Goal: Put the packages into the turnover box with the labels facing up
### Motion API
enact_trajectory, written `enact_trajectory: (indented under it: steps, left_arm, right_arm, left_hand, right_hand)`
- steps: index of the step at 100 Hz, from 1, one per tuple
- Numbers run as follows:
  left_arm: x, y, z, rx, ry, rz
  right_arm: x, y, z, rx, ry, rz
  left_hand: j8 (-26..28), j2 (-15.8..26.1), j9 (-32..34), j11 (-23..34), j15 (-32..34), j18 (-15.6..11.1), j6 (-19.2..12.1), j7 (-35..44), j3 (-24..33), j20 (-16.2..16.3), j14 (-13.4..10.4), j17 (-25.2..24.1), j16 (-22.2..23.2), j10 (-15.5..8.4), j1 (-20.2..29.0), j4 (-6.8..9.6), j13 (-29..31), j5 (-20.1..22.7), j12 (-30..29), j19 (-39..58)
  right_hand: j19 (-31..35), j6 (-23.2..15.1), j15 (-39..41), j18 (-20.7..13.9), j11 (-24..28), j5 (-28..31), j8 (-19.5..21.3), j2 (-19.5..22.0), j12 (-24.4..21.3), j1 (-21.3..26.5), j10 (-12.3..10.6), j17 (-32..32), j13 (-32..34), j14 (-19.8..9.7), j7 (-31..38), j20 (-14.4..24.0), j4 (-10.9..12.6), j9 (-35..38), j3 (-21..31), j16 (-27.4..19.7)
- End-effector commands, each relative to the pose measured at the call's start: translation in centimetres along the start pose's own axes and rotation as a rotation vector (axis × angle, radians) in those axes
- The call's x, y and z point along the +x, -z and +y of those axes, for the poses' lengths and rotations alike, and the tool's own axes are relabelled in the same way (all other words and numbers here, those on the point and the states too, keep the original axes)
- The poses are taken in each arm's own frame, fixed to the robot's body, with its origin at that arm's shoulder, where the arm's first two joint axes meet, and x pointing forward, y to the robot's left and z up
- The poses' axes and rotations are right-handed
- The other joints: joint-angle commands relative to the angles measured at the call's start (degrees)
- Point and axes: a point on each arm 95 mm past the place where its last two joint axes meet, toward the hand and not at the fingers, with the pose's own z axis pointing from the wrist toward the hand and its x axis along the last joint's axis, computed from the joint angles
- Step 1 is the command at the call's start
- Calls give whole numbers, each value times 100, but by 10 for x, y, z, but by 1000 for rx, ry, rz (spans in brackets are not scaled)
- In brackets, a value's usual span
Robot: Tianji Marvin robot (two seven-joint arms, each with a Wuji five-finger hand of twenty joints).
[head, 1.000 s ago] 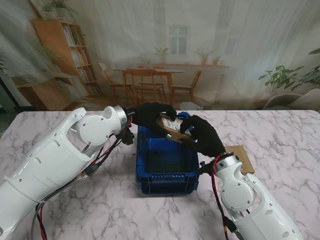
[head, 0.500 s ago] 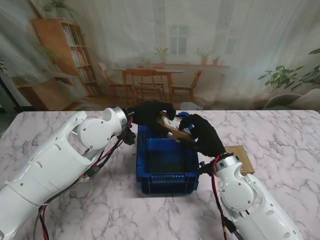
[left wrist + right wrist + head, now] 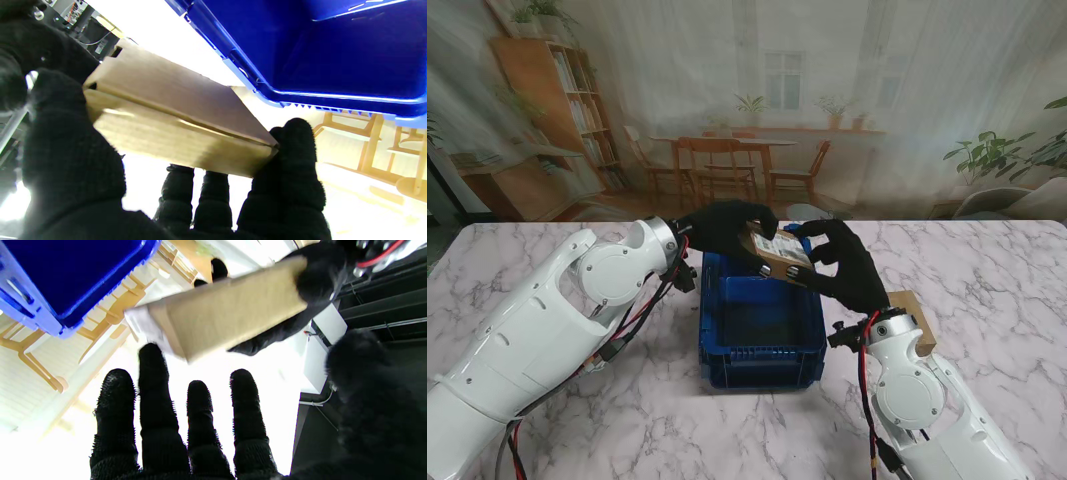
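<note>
Marbled white table (image 3: 987,270) carries everything, with a printed dining-room backdrop (image 3: 767,110) behind it. Nearest me sits the blue turnover box (image 3: 762,372). Beside its right wall a second cardboard package (image 3: 911,318) lies flat. Over the box's far rim, the left hand (image 3: 724,226) clamps a cardboard package (image 3: 777,254), white label up. The right hand (image 3: 847,262) is alongside, fingers (image 3: 153,373) spread and holding nothing.
</note>
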Motion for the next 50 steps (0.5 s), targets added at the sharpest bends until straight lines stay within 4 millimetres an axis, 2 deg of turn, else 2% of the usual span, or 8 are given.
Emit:
enact_trajectory:
  steps: [1, 17, 27, 36, 50]
  left_arm:
    - [1, 5, 9, -15, -14, 17]
    - [4, 15, 9, 15, -38, 52]
    - [5, 19, 7, 42, -43, 64]
    - [8, 20, 5, 63, -39, 69]
    - [15, 23, 1, 85, -31, 87]
  right_arm:
    - [3, 1, 8, -18, -10, -14]
    - [-2, 6, 19, -23, -44, -81]
    - [-9, 8, 25, 9, -34, -109]
    - [-17, 10, 28, 64, 9, -132]
    - [-24, 9, 28, 159, -23, -172]
  left_hand:
    - [104, 646, 714, 799, 1226, -1151, -18, 408, 3613, -48, -1233, 63, 650, -63, 2683, 301, 721, 291, 501, 276]
    - [93, 649, 728, 806, 1240, -1152, -24, 455, 3627, -41, -1226, 65, 637, -73, 2688, 295, 727, 312, 501, 276]
    - [79, 642, 752, 818, 1256, -1157, -34, 480, 3645, -36, -1239, 88, 633, -87, 2684, 300, 751, 334, 503, 287]
    - [66, 640, 757, 824, 1269, -1159, -37, 495, 3669, -30, -1245, 95, 635, -95, 2670, 310, 756, 332, 504, 299]
    - [44, 654, 746, 820, 1268, -1149, -36, 504, 3671, -28, -1230, 73, 631, -84, 2676, 291, 737, 323, 498, 295]
  right_hand:
    - [-91, 115, -452, -272, -334, -250, -218, 159, -234, -240, 37, -143, -318, -658, -272, 105, 118, -220, -146, -192]
    - [-340, 521, -1306, -230, -1035, -449, -765, 264, -919, -386, 185, -319, -579, -420, -1246, 177, 104, -361, -271, -558]
    - [-590, 714, -1725, -220, -1277, -588, -1048, 153, -1187, -371, 244, -474, -737, -342, -1803, 170, 55, -378, -522, -712]
    - [-1054, 910, -2244, -125, -1725, -740, -1316, 31, -1484, -502, 321, -665, -907, -208, -2390, 109, 27, -569, -697, -926]
    - [-1876, 1124, -2954, 43, -2358, -946, -1567, -255, -1751, -946, 445, -896, -1085, -85, -3218, -28, -102, -663, -328, -1234]
